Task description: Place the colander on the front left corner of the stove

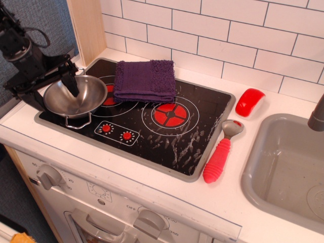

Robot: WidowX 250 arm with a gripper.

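Observation:
The shiny steel colander (pixel 83 96) sits upright on the black stove (pixel 167 144), at its front left corner, with one wire handle pointing to the front. My gripper (pixel 50 91) is at the colander's left rim. It is open: one finger (pixel 71 83) stands over the inside of the bowl and the other is outside the rim to the left. I cannot tell whether the fingers still touch the rim.
A folded purple cloth (pixel 145 80) covers the back left burner, just right of the colander. A red-handled spoon (pixel 218 157) and a red block (pixel 249 102) lie right of the stove. The grey sink (pixel 263 177) is at the far right. A wooden panel (pixel 88 28) rises behind my gripper.

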